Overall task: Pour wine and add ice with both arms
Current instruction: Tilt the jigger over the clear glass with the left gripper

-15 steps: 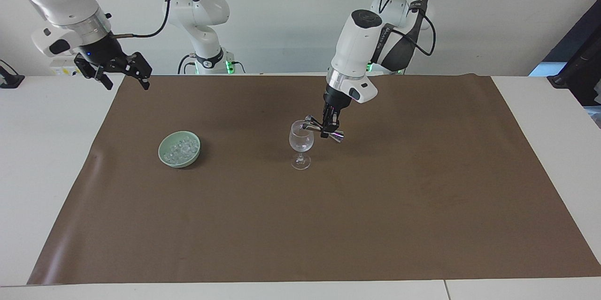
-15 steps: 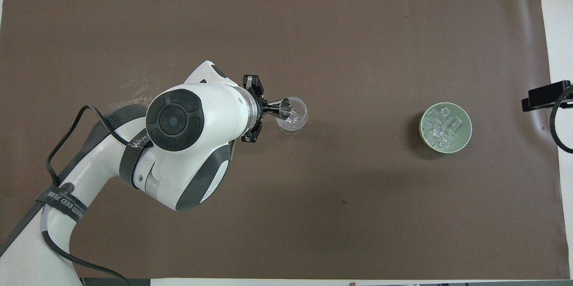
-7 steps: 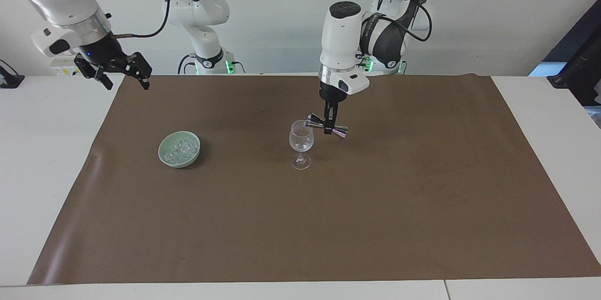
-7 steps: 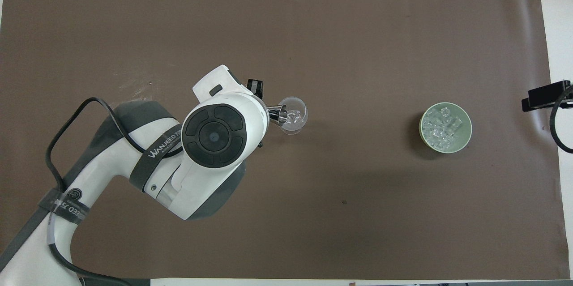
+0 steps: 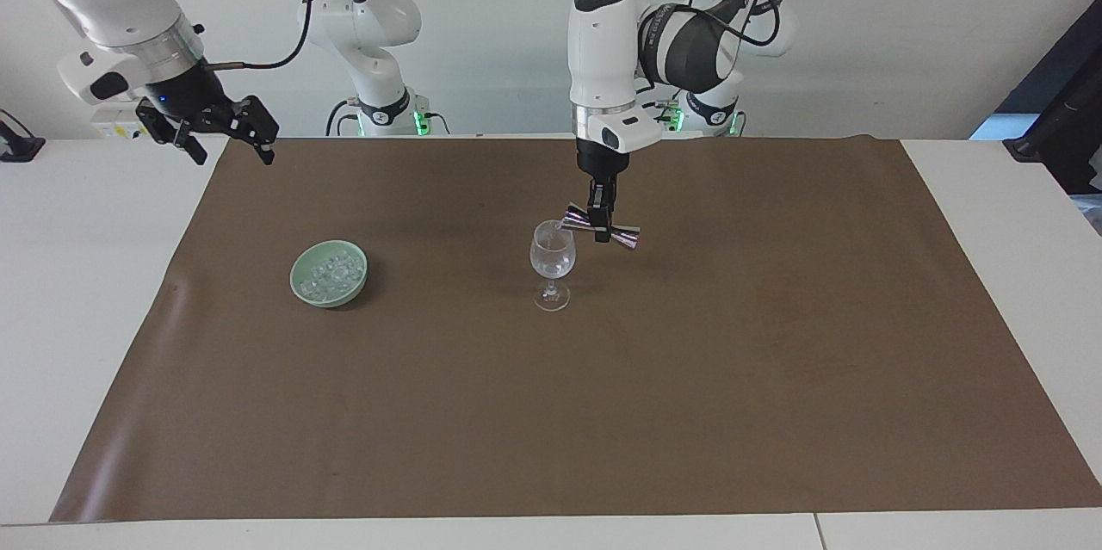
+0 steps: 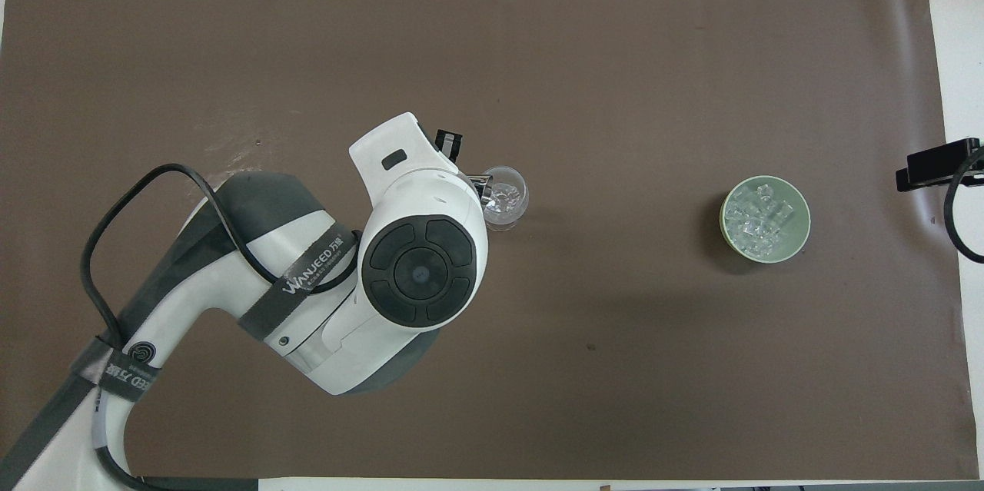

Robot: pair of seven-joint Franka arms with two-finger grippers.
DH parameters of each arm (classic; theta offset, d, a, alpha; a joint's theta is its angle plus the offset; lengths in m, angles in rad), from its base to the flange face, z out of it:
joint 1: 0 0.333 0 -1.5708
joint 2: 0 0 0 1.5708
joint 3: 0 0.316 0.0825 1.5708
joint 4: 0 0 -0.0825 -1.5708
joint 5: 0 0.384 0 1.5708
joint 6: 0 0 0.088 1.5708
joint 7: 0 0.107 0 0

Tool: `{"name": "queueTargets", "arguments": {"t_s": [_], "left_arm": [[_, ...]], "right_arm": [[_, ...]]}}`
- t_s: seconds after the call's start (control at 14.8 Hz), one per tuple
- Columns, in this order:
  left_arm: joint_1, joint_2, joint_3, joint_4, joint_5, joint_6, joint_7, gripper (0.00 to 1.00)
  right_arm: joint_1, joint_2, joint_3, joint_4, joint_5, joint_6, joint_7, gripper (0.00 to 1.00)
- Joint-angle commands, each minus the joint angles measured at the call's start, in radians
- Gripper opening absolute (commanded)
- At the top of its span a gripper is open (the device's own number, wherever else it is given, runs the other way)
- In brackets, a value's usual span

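A clear wine glass (image 5: 552, 262) (image 6: 508, 200) stands upright mid-mat. My left gripper (image 5: 600, 228) hangs at a tilt beside the glass's rim, toward the left arm's end, shut on a small steel jigger (image 5: 603, 233) (image 6: 483, 187). The jigger lies almost level, one mouth at the rim. From overhead the left wrist hides most of the gripper and jigger. The ice (image 5: 332, 271) (image 6: 760, 217) fills a pale green bowl (image 5: 301, 292) (image 6: 804, 208) toward the right arm's end. My right gripper (image 5: 231, 145) waits open and empty, raised over the mat's edge at that end.
A brown mat (image 5: 603, 412) covers most of the white table (image 5: 77, 292). A dark stand (image 5: 1055, 137) sits off the mat at the left arm's end. Something clear glints inside the glass; I cannot tell what it is.
The left arm's wrist has swung more upright and shifted toward the glass, lifting the jigger slightly and bringing it closer to level. The right arm, glass and bowl have stayed put.
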Motion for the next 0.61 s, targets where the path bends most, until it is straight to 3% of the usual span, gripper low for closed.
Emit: {"name": "queueTargets", "arguments": {"t_s": [0.0, 0.54], "left_arm": [[-0.022, 0.010, 0.009, 0.029, 0.059, -0.027, -0.018, 0.00], [-0.054, 0.014, 0.004, 0.024, 0.158, -0.002, -0.003, 0.00]], "right_arm": [[-0.014, -0.010, 0.008, -0.011, 0.005, -0.010, -0.014, 1.00], [-0.014, -0.010, 0.008, -0.011, 0.005, -0.010, -0.016, 1.00]]}}
